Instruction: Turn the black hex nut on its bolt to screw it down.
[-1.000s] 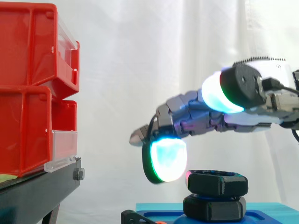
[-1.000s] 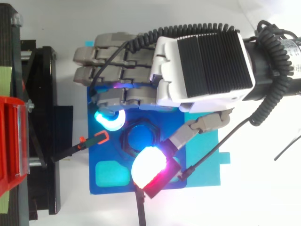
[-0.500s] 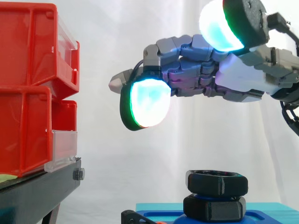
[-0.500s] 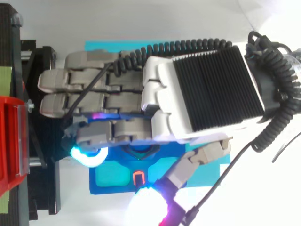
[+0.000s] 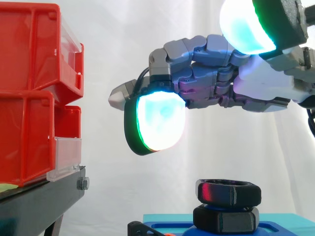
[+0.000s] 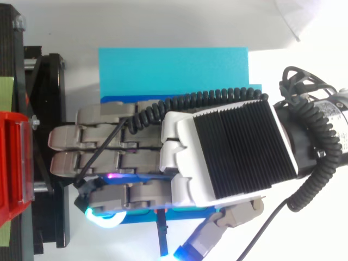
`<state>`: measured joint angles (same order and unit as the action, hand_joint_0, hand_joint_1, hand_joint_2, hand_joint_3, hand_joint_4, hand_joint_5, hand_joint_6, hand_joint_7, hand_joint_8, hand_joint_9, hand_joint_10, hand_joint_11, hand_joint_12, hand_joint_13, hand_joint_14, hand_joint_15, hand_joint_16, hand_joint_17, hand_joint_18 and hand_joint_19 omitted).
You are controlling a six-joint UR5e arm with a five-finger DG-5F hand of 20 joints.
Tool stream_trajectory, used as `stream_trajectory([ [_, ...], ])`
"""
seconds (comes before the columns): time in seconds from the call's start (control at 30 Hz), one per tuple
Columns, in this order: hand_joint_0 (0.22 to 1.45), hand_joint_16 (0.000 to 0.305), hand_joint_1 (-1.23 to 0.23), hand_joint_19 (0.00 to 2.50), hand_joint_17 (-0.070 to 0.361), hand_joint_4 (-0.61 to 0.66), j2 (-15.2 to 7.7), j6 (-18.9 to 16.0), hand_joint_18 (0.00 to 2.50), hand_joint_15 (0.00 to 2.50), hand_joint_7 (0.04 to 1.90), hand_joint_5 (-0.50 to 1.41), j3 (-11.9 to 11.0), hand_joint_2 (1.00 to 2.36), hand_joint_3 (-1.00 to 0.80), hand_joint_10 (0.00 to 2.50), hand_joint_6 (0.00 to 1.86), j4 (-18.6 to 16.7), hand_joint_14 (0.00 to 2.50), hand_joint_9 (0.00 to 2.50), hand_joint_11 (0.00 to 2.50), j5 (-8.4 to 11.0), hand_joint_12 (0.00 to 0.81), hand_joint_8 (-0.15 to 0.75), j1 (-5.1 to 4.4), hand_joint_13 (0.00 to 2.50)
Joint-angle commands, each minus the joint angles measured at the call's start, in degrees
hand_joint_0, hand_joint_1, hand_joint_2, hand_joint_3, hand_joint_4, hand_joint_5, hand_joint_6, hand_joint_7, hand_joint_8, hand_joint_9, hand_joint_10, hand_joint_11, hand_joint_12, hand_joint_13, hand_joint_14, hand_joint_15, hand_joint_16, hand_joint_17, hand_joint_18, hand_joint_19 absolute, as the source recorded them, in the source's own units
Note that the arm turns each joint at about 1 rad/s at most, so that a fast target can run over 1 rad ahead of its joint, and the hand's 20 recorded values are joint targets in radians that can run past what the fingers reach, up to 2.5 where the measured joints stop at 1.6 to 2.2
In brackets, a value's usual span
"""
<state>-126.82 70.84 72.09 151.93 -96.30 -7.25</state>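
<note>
Hand (image 5: 211, 78) hovering above the black hex nut (image 5: 229, 192), fingers loose and holding nothing

Fingers reach out side by side toward the red bins (image 5: 29, 93), tips slightly bent, thumb raised apart; the nut sits below the hand, well apart from it, atop a second black hex piece (image 5: 225, 219) on the blue base (image 5: 278, 227); the base lies on a teal board (image 6: 174, 70); the two bins stack on the black stand (image 5: 39, 206), clear fronts toward the hand, contents hidden.
</note>
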Motion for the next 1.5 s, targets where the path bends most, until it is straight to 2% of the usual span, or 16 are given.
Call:
stream_trajectory([
  [0.0, 0.43, 0.059, -0.14, 0.17, 0.132, 0.31, -0.36, 0.00, 0.22, 0.00, 1.26, -0.19, 0.07, 1.00, -0.50, 0.01, 0.50, 0.39, 0.00, 0.29, 0.25, 0.76, 0.362, 0.286, -0.57, 0.22],
  [0.07, 0.43, 0.059, -0.14, 0.17, 0.132, 0.30, -0.89, -0.09, 0.22, 0.00, 1.25, -0.18, 0.07, 1.00, -0.50, 0.01, 0.50, 0.47, 0.00, 0.29, 0.25, 1.29, 0.361, 0.285, -1.01, 0.22],
  [0.2, 0.43, 0.059, -0.15, 0.17, 0.132, 0.30, -0.97, -0.09, 0.21, 0.00, 1.25, -0.18, 0.07, 1.00, -0.50, 0.01, 0.50, 0.47, 0.00, 0.30, 0.25, 1.73, 0.360, 0.284, -1.27, 0.22],
  [0.63, 0.43, 0.058, -0.15, 0.16, 0.130, 0.29, -0.97, -0.09, 0.22, 0.00, 1.29, -0.16, 0.16, 1.00, -0.50, 0.01, 0.50, 1.88, 0.00, 0.32, 0.24, 1.64, 0.357, 0.284, -1.36, 0.23],
  [0.8, 0.43, 0.058, -0.15, 0.16, 0.130, 0.29, -0.97, 0.00, 0.22, 0.00, 1.28, -0.17, 0.16, 1.00, -0.50, 0.01, 0.52, 4.43, 0.00, 0.32, 0.25, 1.64, 0.356, 0.284, -0.92, 0.23],
  [1.47, 0.43, 0.057, -0.16, 0.16, 0.129, 0.28, -0.97, -0.09, 0.23, 0.00, 1.24, -0.18, 0.16, 1.00, -0.50, 0.01, 0.55, 4.60, 0.00, 0.33, 0.25, 1.29, 0.353, 0.284, 0.48, 0.24],
])
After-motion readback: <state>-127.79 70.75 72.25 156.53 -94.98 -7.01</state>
